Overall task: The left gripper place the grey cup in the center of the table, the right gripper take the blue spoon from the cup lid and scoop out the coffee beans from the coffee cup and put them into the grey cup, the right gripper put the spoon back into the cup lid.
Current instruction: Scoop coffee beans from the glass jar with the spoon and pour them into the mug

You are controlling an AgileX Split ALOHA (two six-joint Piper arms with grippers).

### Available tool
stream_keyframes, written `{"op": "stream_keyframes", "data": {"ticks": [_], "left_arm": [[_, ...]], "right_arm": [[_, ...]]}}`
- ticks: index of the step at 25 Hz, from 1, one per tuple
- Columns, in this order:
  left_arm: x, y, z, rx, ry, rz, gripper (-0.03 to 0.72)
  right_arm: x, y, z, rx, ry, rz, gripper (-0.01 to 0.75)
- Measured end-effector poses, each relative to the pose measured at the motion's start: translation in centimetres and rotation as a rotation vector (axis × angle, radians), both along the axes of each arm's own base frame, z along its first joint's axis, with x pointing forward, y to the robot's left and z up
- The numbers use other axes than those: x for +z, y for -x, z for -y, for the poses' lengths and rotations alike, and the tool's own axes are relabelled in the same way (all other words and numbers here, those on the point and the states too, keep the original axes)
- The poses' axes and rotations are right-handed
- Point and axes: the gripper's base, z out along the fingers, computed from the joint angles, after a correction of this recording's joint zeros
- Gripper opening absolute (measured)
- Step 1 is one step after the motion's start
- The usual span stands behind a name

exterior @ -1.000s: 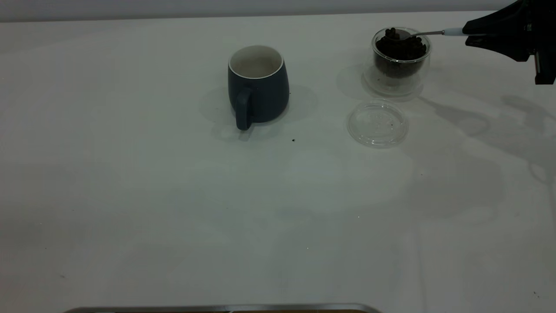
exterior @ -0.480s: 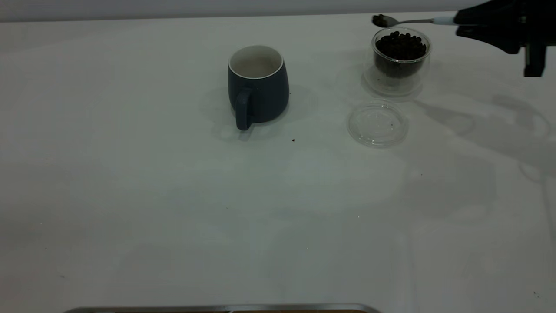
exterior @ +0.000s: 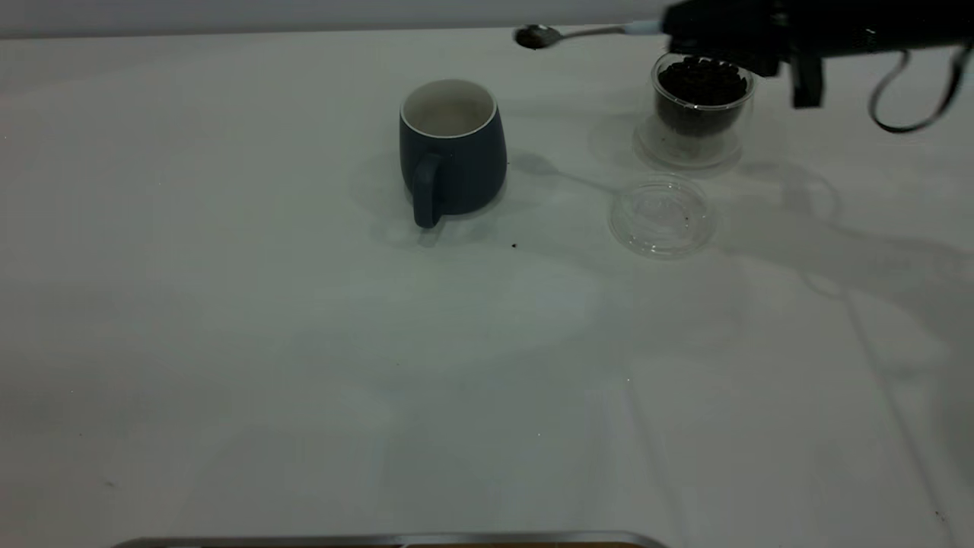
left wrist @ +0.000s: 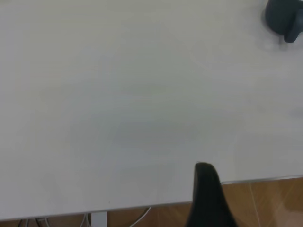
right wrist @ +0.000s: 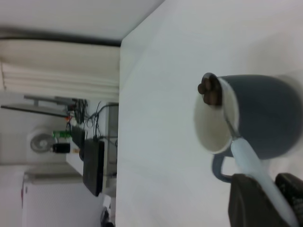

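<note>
White and plain, the desk (exterior: 304, 342) carries two vessels in the exterior view. Take the mug (exterior: 452, 148) as the landmark: it stands upright near the desk's far middle, handle turned toward the camera, its off-white inside showing no beans.

Right of the mug, a little farther back and well apart from it, stands the glass cup (exterior: 698, 106), filled with coffee beans (exterior: 701, 80). The lid (exterior: 661, 215) lies flat on the desk to the mug's right and slightly nearer the camera, just in front of the glass cup; nothing rests on it.

The right claw (exterior: 689, 30) hangs in the air over the glass cup, clamped on the pale handle of the spoon (exterior: 578, 33). The spoon reaches level toward the mug, and its bowl, raised above the desk, sits between mug and glass cup, closer to the mug. In the right wrist view a few dark beans ride in the spoon's bowl (right wrist: 210, 90), seen against the mug's rim (right wrist: 210, 118).

Only one dark finger of the left claw (left wrist: 207, 198) shows, near the desk edge and far from the mug (left wrist: 284, 18); whether it is open or closed cannot be told.
</note>
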Motion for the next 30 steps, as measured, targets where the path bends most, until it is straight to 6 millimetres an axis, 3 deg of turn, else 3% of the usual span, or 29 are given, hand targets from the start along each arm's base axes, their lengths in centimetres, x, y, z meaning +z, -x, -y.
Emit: {"op": "stream_keyframes", "data": {"ticks": [6, 11, 22, 26, 30], "left_arm": [[0.0, 0.0, 0.0, 0.0, 0.0, 0.0, 0.555], [0.0, 0.0, 0.0, 0.0, 0.0, 0.0, 0.555], [0.0, 0.0, 0.0, -0.001, -0.001, 0.0, 0.555], [0.0, 0.0, 0.0, -0.001, -0.002, 0.0, 0.555], [0.0, 0.0, 0.0, -0.001, -0.002, 0.0, 0.555]], "right_arm": [[0.7, -0.8, -3.2, 0.056, 0.045, 0.04, 0.112], [0.4, -0.8, -4.4, 0.097, 0.143, 0.117, 0.112], [0.0, -0.9, -4.5, 0.389, 0.467, 0.697, 0.112], [0.2, -0.9, -4.5, 0.379, 0.446, 0.681, 0.112], [1.7, 0.0, -3.2, 0.276, 0.369, 0.526, 0.112]]}}
